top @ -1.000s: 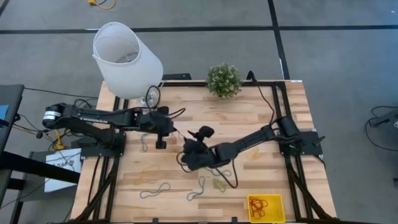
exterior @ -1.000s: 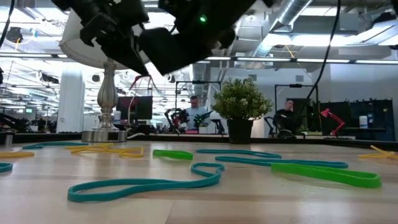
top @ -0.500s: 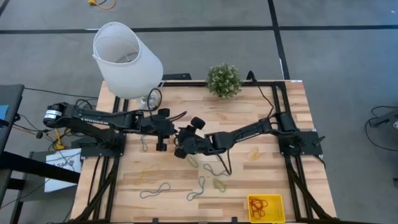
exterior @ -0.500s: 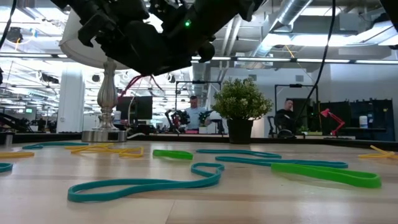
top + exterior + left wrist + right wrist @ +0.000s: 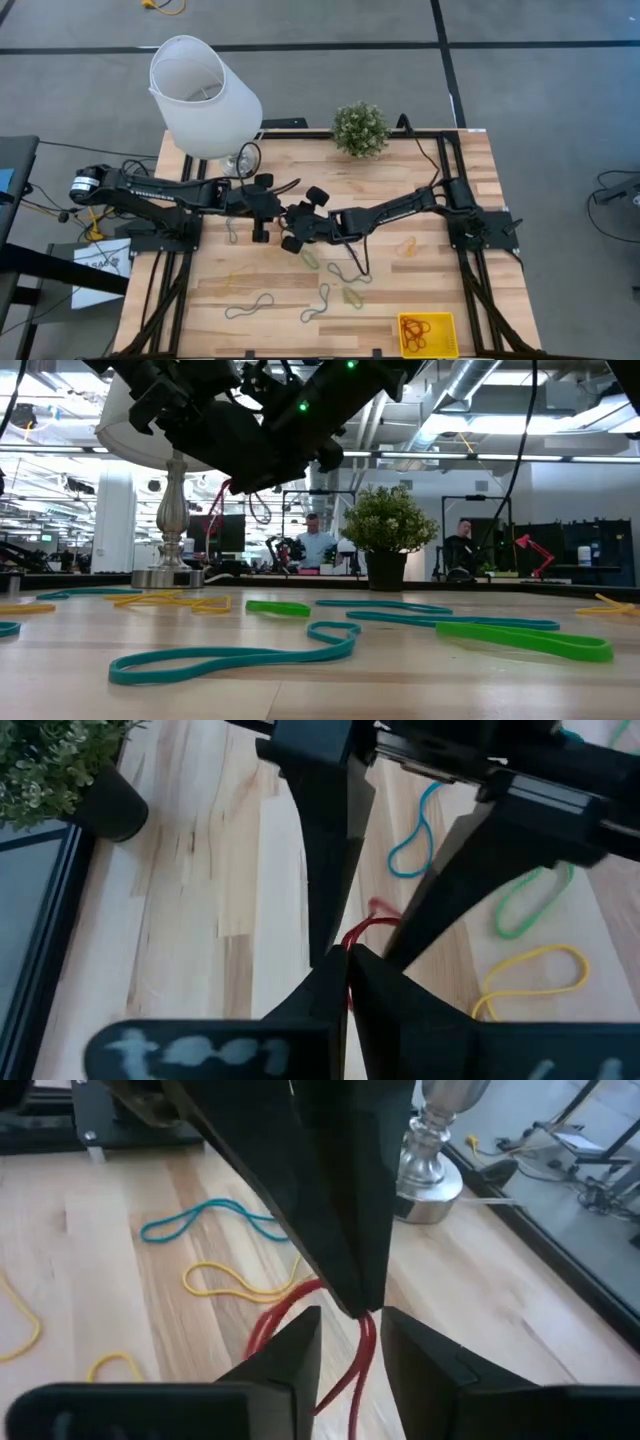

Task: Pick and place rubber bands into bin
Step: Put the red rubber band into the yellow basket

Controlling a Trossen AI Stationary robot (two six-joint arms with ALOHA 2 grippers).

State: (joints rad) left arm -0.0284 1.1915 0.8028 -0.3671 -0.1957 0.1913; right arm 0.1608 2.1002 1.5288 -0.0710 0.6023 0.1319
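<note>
A red rubber band (image 5: pixel 300 1308) hangs in the air over the middle of the table, with my left gripper (image 5: pixel 347 956) shut on it. My right gripper (image 5: pixel 350 1338) has come up to it from the table's right. It is open, with one finger on either side of the hanging red strand (image 5: pixel 362 1352). I cannot tell whether they touch it. In the high view the two grippers meet tip to tip, left (image 5: pixel 274 212) and right (image 5: pixel 292 224). The yellow bin (image 5: pixel 403 319) at the near right holds red bands. Other bands lie loose on the wood: teal (image 5: pixel 250 307), green (image 5: pixel 353 296), yellow (image 5: pixel 408 246). My left gripper pinches the red band's top part (image 5: pixel 360 932) between its two fingertips. The fingers slant down from the table's left. The band hangs slack below them as a loop (image 5: pixel 255 510), clear of the table.
A lamp with a white shade (image 5: pixel 205 95) stands at the far left. A potted plant (image 5: pixel 360 128) is at the far middle. Teal (image 5: pixel 230 658) and green (image 5: pixel 520 638) bands lie near the front edge. People sit in the room behind the table.
My right gripper has swung toward the table's left and far side, turning as it went, and now meets my left gripper at the red band. The band has stayed hanging from my left gripper.
</note>
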